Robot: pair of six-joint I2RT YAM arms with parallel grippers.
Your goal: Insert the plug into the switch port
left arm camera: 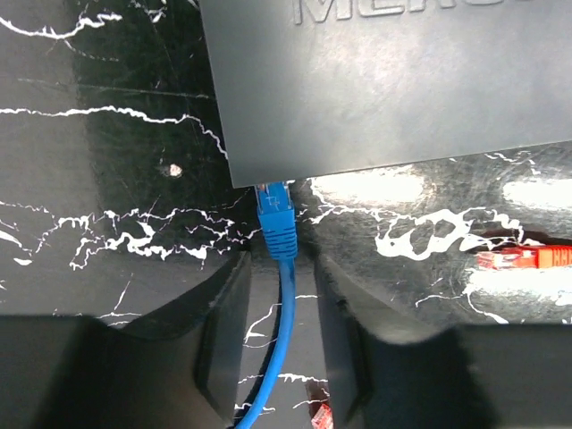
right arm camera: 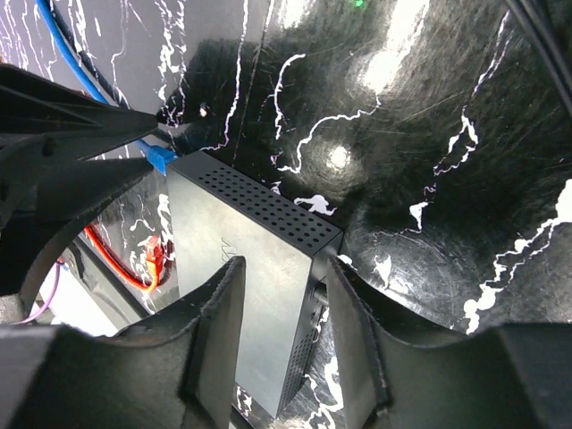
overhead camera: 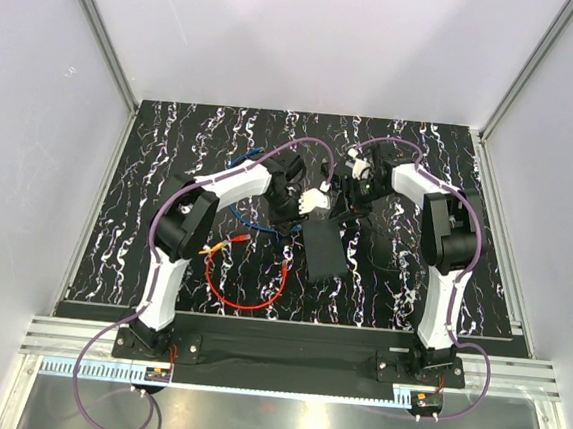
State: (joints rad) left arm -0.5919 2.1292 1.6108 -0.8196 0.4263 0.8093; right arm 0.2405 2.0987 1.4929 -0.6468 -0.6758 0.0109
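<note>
Left wrist view: the blue plug lies on the table with its tip against the near edge of the switch, at that edge's left corner. Whether the tip is inside the port cannot be told, since the port is hidden under the edge. The blue cable runs back from the plug between the fingers of the left gripper. Its jaws are spread, with a gap on each side of the cable, so nothing is pinched. A red plug lies on the table to the right, apart from the switch.

Right wrist view: the switch lies flat, and a row of small holes runs along its side. The right gripper has its jaws spread, with a corner of the switch showing in the gap. Whether the fingers touch it cannot be told. At the far corner the blue plug meets the switch, with the left gripper just behind it.

Top view: the switch lies between the arms near the table's middle, and both grippers are at its far end.
</note>
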